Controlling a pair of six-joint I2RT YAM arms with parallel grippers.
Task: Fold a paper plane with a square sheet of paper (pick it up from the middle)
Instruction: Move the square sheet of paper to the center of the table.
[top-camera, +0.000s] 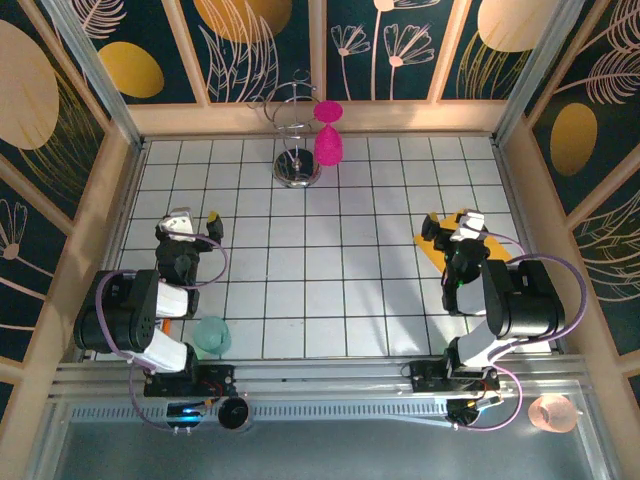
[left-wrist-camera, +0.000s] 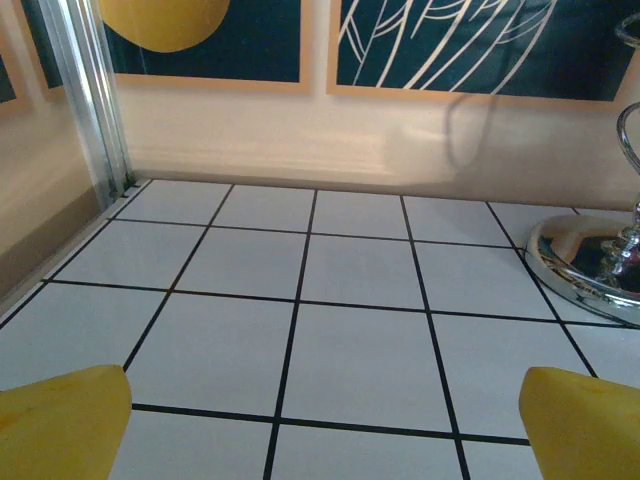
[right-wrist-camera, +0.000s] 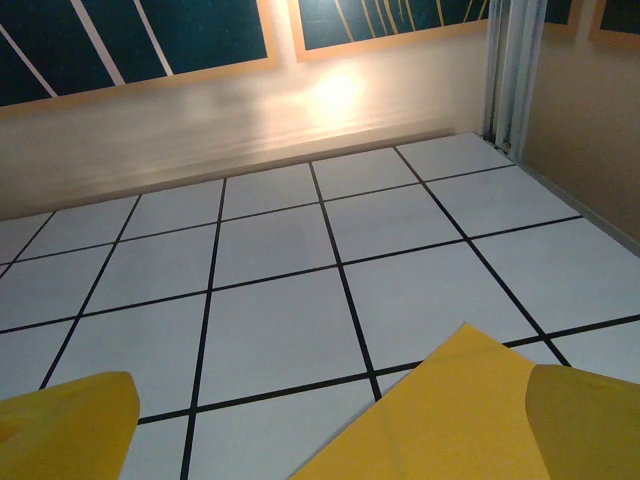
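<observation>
The table (top-camera: 340, 290) has white tiles with black lines, and dark walls (top-camera: 250, 45) with gold leaf drawings stand around it. The paper (right-wrist-camera: 450, 410) lies flat on the right side, below the right gripper (top-camera: 452, 222), whose jaws are spread wide. The left gripper (top-camera: 196, 218) is spread too, over bare tiles.

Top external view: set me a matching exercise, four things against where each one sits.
Things:
1 paper
2 goblet
3 teal cup
4 peach cup

Places:
A off the tiles, near right corner
B far edge, by the chrome stand
C below the right gripper
D on the tiles beside the left arm

Pairs: 1-C, 2-B, 3-D, 4-A
</observation>
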